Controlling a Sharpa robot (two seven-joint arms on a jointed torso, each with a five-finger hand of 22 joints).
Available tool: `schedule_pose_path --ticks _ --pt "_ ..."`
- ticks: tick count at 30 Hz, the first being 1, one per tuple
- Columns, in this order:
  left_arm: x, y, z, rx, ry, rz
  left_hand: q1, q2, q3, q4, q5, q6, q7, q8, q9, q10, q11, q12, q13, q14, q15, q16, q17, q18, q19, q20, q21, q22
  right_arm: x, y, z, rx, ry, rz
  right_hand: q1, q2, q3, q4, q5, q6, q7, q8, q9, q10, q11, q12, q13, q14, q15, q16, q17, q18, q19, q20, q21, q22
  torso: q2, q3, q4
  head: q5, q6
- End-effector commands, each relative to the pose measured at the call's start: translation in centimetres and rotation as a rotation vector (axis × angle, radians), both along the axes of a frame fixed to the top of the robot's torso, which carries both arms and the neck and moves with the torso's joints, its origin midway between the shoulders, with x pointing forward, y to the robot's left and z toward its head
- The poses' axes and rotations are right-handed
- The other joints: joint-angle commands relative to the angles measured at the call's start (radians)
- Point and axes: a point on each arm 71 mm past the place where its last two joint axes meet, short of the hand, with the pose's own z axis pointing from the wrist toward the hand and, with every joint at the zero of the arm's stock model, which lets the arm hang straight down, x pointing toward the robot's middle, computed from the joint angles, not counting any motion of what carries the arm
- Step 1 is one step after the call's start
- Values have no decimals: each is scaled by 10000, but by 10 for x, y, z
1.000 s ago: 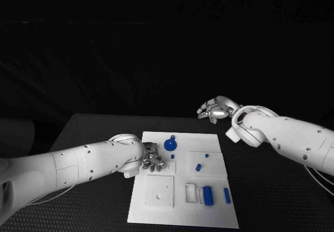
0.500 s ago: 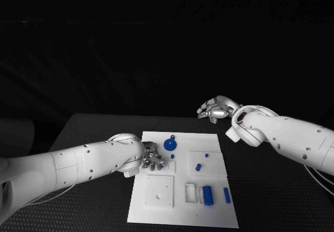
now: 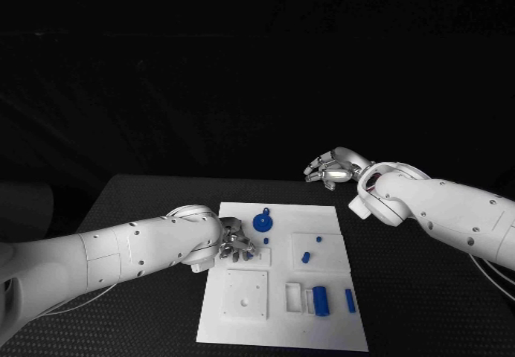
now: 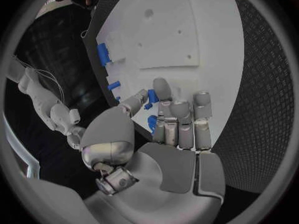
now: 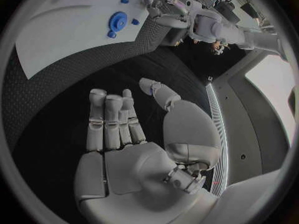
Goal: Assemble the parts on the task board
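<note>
Reaching over the left edge of the white board [image 3: 281,327], the left hand [image 3: 238,244] sits low at the middle left of the head picture, its fingers bent down around a small blue piece [image 4: 151,96] which the left wrist picture shows pinched between the thumb and fingertips [image 4: 163,90]; that tight hold looks meant to steer the piece into a seat on the board. The round blue disc [image 3: 263,221] lies just beside the hand, toward the board's top edge, probably left for a later step. Two small blue pegs [image 3: 306,256] rest near the board's centre, while a blue cylinder [image 3: 320,300] and a thin blue bar [image 3: 350,300] lie at its lower right, well apart from the hand. The right hand [image 3: 332,169] hangs above the dark table [image 3: 408,297] in the upper right, beyond the board, fingers spread and holding nothing, apparently kept clear so the left has room.
</note>
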Motion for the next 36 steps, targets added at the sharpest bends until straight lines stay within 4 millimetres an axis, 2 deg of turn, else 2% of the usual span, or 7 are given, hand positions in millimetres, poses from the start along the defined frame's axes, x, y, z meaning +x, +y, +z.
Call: schedule_pose_path --ticks 1,4,14,15,16,23,36 --pt "0 3 -3 194 10 55 129 220 22 -169 70 -125 192 -46 -25 7 -65 42 -18 -31 -13 5 -18 169 45 -1223 -72 124 0 1 -1 20 87 106 11 8 39 41 33 3 78 43 15 -53 -40 65 -16 -36 -55 39 -16 300 66 33 -41 111 -3 -8 -1 -5 -6" --pt "0 3 -3 148 16 40 463 515 122 -483 641 -128 203 -54 -39 1 -56 50 -25 -35 -2 5 -19 157 50 -1216 -66 138 0 0 -1 18 91 102 12 9 39 41 33 4 78 43 15 -53 -40 66 -17 -35 -55 39 -16 300 67 33 -41 112 1 -10 2 -5 -8" --pt "1 1 -2 -96 -55 95 804 1396 259 -968 1515 -57 211 -46 -78 50 -44 96 -46 -15 11 32 -12 104 47 -1184 -76 154 0 0 -1 23 124 120 11 12 38 43 34 4 78 44 15 -53 -40 70 -22 -35 -55 42 -18 300 69 32 -42 114 -2 -5 0 3 8" --pt "1 1 -2 -105 -59 92 1081 1218 870 -852 643 -30 190 -54 -103 63 -53 90 -65 -16 -1 24 -17 120 49 -1198 -118 130 0 0 -1 20 132 121 11 13 38 43 34 4 78 44 15 -53 -40 71 -23 -35 -55 42 -18 300 69 32 -42 114 -1 -4 -2 5 10" --pt "1 1 -2 -122 -62 99 1102 1116 1221 -653 548 0 187 -60 -130 82 -61 92 -82 12 13 31 -19 93 93 -1186 -111 133 0 0 -1 18 140 126 12 14 39 43 34 4 78 44 15 -52 -40 71 -23 -35 -55 42 -18 300 70 32 -42 114 -1 -3 -1 4 9" --pt "4 -1 3 -266 88 34 996 1159 1423 -597 601 158 172 17 -118 121 -79 118 -94 41 -16 61 -8 73 114 -1188 -78 167 0 1 -1 17 142 132 15 16 41 42 35 4 78 44 15 -53 -40 73 -26 -35 -55 44 -20 300 70 32 -43 115 -3 -1 0 2 6" --pt "4 -4 14 434 1294 -846 478 1323 1517 -1172 1038 475 91 112 -100 71 -151 158 -107 -27 -82 119 35 34 12 -1203 -7 201 0 1 -1 0 198 165 34 24 50 33 38 6 77 45 16 -54 -41 78 -33 -36 -56 46 -22 300 71 29 -45 118 -2 1 -7 41 24"
